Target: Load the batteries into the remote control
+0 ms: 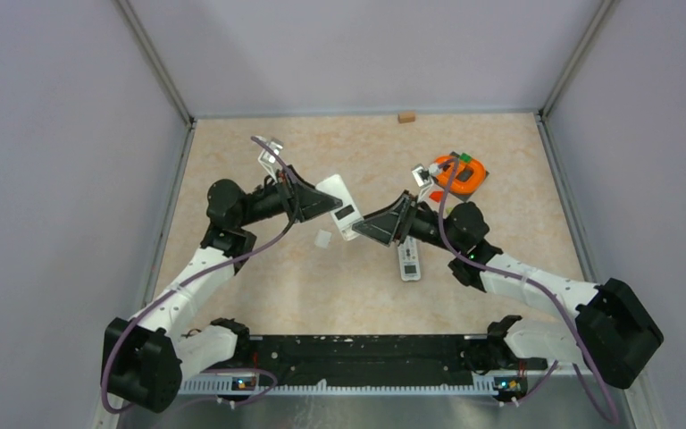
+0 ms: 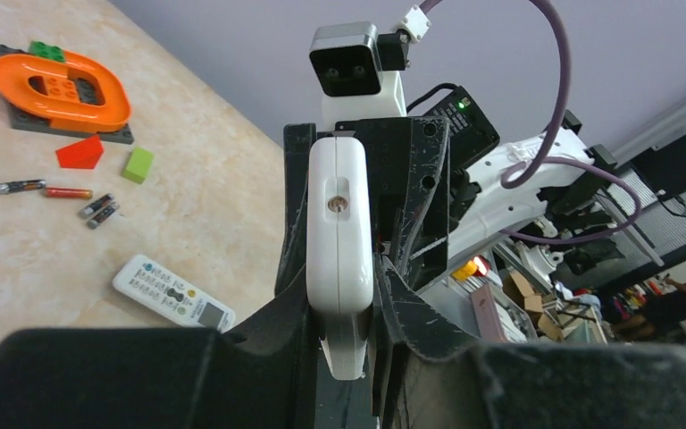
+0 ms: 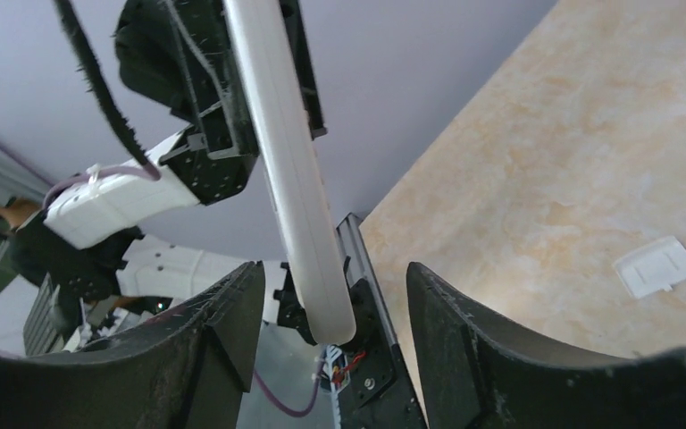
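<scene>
My left gripper (image 1: 322,204) is shut on a white remote control (image 1: 343,208) and holds it above the table. In the left wrist view the remote (image 2: 339,232) stands edge-on between my fingers (image 2: 296,308). My right gripper (image 1: 372,226) is open, its jaws either side of the remote's free end (image 3: 304,223) with gaps on both sides. Several slim dark batteries (image 2: 16,186), one reddish (image 2: 68,192), lie on the table in the left wrist view. A small white battery cover (image 1: 323,239) lies on the table; it also shows in the right wrist view (image 3: 657,266).
A second white remote (image 1: 409,260) lies button-side up under the right arm; the left wrist view shows it too (image 2: 172,293). An orange ring on a dark plate (image 1: 460,172), a red wedge (image 2: 80,154) and a green block (image 2: 138,164) sit at the right back. A small brown block (image 1: 405,116) lies by the back wall.
</scene>
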